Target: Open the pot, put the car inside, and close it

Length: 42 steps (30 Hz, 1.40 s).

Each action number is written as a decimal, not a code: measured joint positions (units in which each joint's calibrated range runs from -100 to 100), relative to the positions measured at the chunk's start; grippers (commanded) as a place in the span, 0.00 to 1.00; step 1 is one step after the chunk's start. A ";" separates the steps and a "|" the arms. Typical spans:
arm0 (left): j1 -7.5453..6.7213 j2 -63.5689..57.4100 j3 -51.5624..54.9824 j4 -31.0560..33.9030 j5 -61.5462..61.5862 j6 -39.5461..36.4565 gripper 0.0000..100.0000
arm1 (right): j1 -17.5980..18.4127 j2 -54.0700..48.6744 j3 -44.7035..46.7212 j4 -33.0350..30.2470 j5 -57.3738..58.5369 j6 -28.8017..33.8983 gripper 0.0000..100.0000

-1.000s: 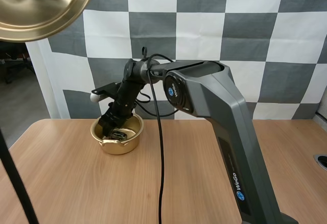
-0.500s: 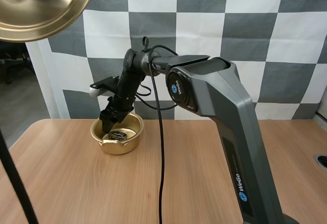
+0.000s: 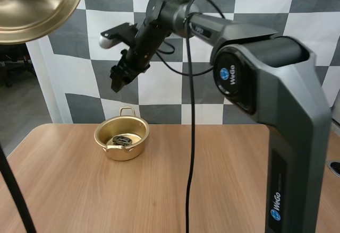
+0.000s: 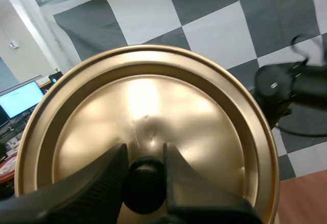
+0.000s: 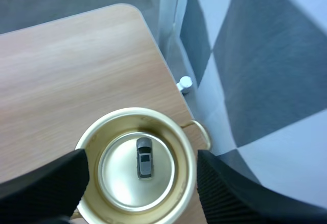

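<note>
High view: pot (image 3: 125, 152) stands on the table (image 3: 74, 190), left of centre, lid off. Car (image 3: 122, 139) lies inside it on the bottom. Right gripper (image 3: 115, 84) hangs high above the pot, well clear of the rim and pointing down; I cannot tell from this angle how its fingers stand. Lid (image 3: 32, 5) is held up near the camera, well above the table and off to the pot's left.

Left wrist view: left gripper (image 4: 144, 151) is clenched on the lid's black knob (image 4: 145, 185), one finger either side, tips against the lid's (image 4: 153, 106) top face. Lid is tilted toward the camera, dome and rim in full sight. Right arm (image 4: 286, 83) shows beyond the lid's edge.

Right wrist view: looking straight down into the pot (image 5: 135, 113). Right gripper (image 5: 142, 156) is released, fingers (image 5: 48, 183) wide apart, one over each side of the rim, touching nothing. Car (image 5: 144, 157), small and grey, sits on the pot's floor near the middle. Pot stands close to the table's (image 5: 66, 66) far edge, one handle (image 5: 202, 132) toward that edge.
</note>
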 measured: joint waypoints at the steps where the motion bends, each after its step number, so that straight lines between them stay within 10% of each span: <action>1: 0.00 0.66 0.00 0.14 0.00 0.00 0.00 | -0.60 -1.58 0.00 0.00 0.00 0.61 1.00; 17: 0.00 27.87 0.00 -1.62 0.00 1.09 0.00 | -14.72 -34.11 0.00 -0.23 1.49 1.01 1.00; 42: 0.00 67.93 0.00 -9.50 0.00 4.47 0.00 | -15.04 -51.21 0.80 -7.69 1.49 5.67 1.00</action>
